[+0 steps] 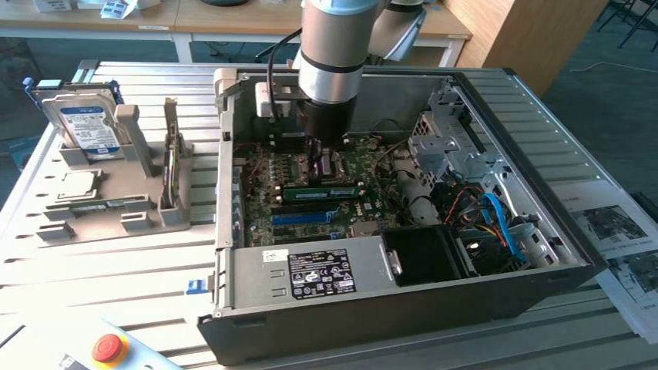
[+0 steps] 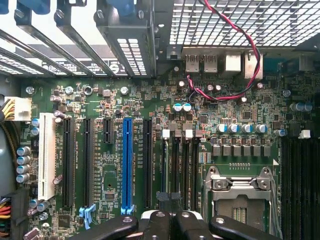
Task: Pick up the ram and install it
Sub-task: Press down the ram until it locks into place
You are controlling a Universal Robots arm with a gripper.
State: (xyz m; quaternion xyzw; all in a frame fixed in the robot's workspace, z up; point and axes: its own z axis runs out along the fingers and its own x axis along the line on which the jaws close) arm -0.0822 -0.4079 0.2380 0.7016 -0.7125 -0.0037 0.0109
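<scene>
Ram (image 1: 320, 190) seated on the motherboard (image 1: 308, 212), just beneath the clenched, empty claw (image 2: 170, 220).

Ram (image 1: 320, 190) seemingly in motherboard (image 1: 308, 204), under pincer (image 1: 320, 158)

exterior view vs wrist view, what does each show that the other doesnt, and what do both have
Exterior view alone: the whole open computer case on the slatted table, its power supply, a grey holder on the exterior view's left carrying a hard drive, and a red button.

Wrist view alone: close board detail, namely the white slot, the red and black twisted wires and the rear vent grille.

Both: the green motherboard, its blue slot, and the gripper low over the board.
</scene>
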